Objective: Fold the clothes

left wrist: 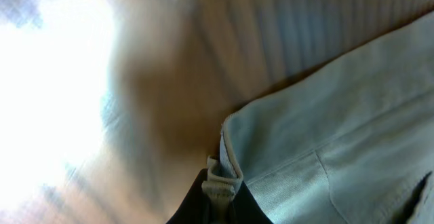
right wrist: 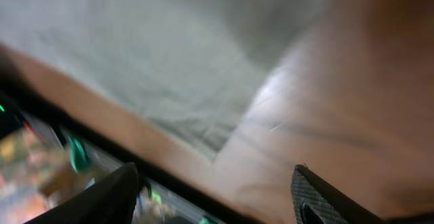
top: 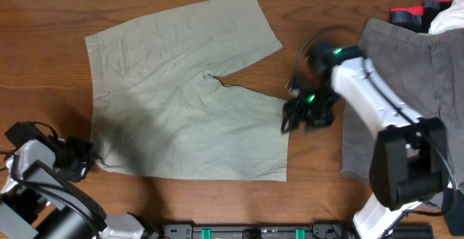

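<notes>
left gripper (left wrist: 220, 195): clenched on khaki shorts (top: 181, 101) near-left corner;
right gripper (top: 304, 116): released, beside right hem;
step: pinch hem, lift both evenly

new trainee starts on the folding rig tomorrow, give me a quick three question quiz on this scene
1. True or false: the light khaki-beige cotton shorts already lie folded in half on the brown wooden table.
2. Fill in the gap: the right gripper, between the khaki shorts and the medium grey cotton shorts, has its jaws ___.
3. Pick one: the left gripper is shut on A) a waistband corner of the khaki shorts, B) a leg of the grey shorts, C) nothing at all.

Key: 1 false, they lie spread flat with both legs showing; 2 open; 3 A.
</notes>
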`<state>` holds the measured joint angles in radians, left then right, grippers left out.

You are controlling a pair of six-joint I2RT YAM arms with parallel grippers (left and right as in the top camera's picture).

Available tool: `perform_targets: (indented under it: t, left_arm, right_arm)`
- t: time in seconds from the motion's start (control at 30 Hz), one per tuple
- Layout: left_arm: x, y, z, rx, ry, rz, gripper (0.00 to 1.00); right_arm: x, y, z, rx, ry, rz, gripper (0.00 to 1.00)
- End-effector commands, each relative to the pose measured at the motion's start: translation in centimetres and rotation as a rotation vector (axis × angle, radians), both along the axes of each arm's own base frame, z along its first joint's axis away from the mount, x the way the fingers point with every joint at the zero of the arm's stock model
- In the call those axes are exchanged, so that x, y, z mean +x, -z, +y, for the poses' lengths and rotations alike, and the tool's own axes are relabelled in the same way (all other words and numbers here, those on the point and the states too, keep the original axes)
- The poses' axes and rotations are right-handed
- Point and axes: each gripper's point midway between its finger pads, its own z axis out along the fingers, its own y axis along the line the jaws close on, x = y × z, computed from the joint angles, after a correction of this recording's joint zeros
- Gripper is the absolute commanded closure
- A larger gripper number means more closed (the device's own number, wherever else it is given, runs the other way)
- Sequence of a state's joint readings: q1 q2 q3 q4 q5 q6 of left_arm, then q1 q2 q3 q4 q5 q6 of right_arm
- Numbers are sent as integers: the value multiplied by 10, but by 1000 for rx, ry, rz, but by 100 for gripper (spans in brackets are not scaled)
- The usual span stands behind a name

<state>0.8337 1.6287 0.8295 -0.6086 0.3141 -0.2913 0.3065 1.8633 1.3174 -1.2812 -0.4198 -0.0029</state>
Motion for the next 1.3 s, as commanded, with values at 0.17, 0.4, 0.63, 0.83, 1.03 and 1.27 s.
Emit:
perform_targets:
  t: [0.17, 0.4, 0.63, 0.83, 1.03, 1.27]
  left_arm:
    - [-26, -16, 1, 84, -2, 96, 94]
    - [-30, -20, 1, 92, -25, 112, 94]
    - [-30, -20, 1, 92, -25, 112, 94]
    - [-30, -20, 1, 92, -25, 111, 94]
    - [-31, -20, 1, 91, -25, 112, 94]
    - [-30, -20, 0, 89, -24, 109, 94]
  right_arm:
    - [-55, 21, 12, -90, -138, 102, 28]
    - [-84, 24, -2, -183, -91, 218, 36]
    - [-113, 40, 3, -146, -72, 293, 40]
    - [-111, 52, 16, -136, -69, 243, 44]
    - [-105, 62, 1, -306, -18, 187, 51]
    - [-93, 69, -11, -403, 28, 124, 56]
